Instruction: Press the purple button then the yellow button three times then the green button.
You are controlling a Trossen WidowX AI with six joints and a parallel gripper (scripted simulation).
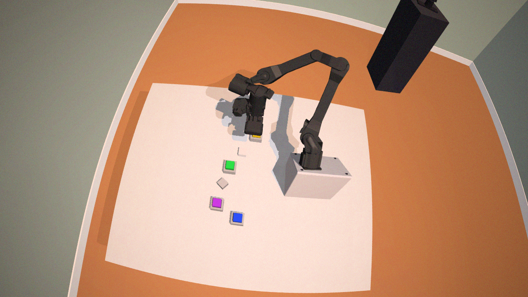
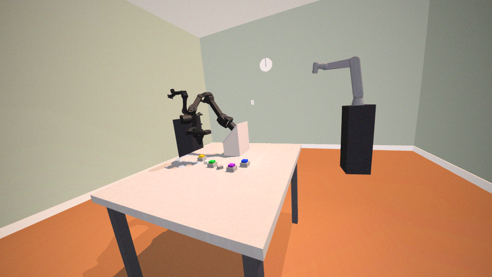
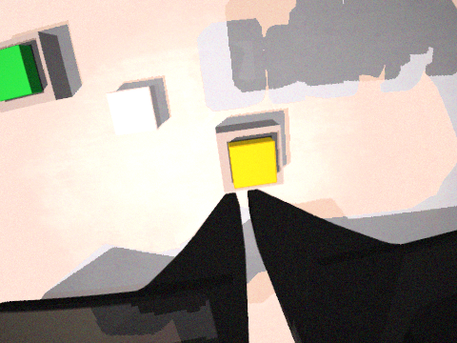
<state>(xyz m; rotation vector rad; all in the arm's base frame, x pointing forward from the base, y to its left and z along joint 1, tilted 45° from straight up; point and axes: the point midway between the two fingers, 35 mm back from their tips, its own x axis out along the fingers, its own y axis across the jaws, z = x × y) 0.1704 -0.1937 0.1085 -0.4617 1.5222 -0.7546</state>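
Note:
My gripper (image 3: pixel 242 202) (image 2: pixel 200 142) is shut with nothing between its fingers. It hangs well above the table, over the area of the yellow button. The yellow button (image 1: pixel 256 136) (image 2: pixel 201 156) (image 3: pixel 253 163) stands raised in its grey housing, untouched; in the top view the gripper body partly covers it. The green button (image 1: pixel 229 165) (image 2: pixel 211 161) (image 3: pixel 15 72) is raised, and is cut off at the left edge of the wrist view. The purple button (image 1: pixel 217 202) (image 2: pixel 231 165) is raised and stands farther along the table. The gripper's fingertips are hidden in the top view.
A blue button (image 1: pixel 237 217) (image 2: pixel 244 161) stands near the purple one. A white block (image 1: pixel 241 152) (image 3: pixel 133 110) lies between the yellow and green buttons. A grey block (image 1: pixel 222 183) (image 2: pixel 220 167) lies between green and purple. The arm's pale base box (image 1: pixel 321 184) (image 2: pixel 237 141) stands on the table (image 1: pixel 313 251).

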